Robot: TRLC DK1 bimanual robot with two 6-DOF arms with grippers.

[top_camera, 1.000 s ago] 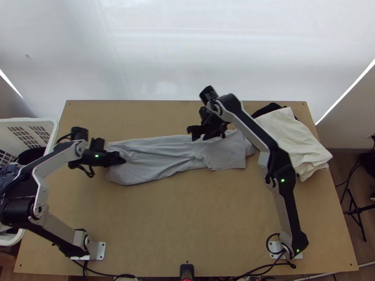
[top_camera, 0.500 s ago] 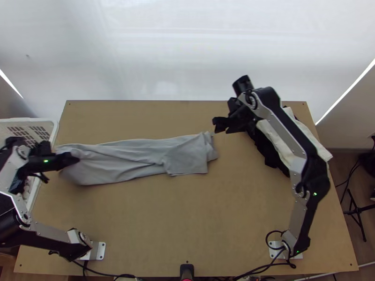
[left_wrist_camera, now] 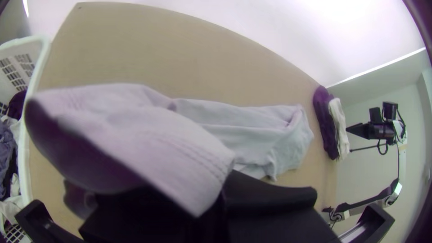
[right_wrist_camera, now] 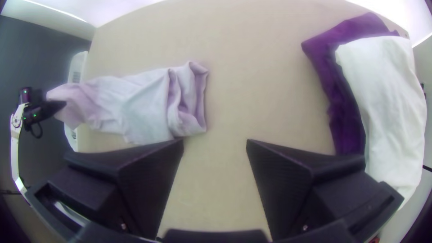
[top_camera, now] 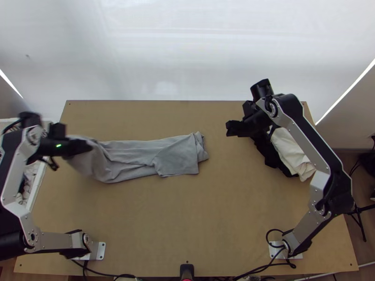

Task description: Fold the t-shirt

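Note:
My left gripper [top_camera: 86, 146] is at the table's left side, shut on the hem end of the grey t-shirt [top_camera: 145, 157]. That end is lifted, while the rest lies in a long narrow strip toward the middle, a sleeve at its far end. In the left wrist view the held cloth [left_wrist_camera: 148, 121] hangs over the left gripper [left_wrist_camera: 220, 198]. My right gripper [top_camera: 229, 129] stands to the right of the shirt, apart from it. In the right wrist view the right gripper [right_wrist_camera: 215, 144] has its fingers wide apart with bare table between them, and the shirt [right_wrist_camera: 139, 103] lies beyond.
A white basket [left_wrist_camera: 38, 67] with clothes stands at the table's left edge. Folded cream cloth [right_wrist_camera: 387, 99] and dark cloth [right_wrist_camera: 344, 103] lie at the right side, partly under the right arm. Bare table [top_camera: 187, 220] lies in front of the shirt.
The shirt was dragged left by my left gripper, whose held end then came back slightly right and up. My right gripper moved right, away from the shirt.

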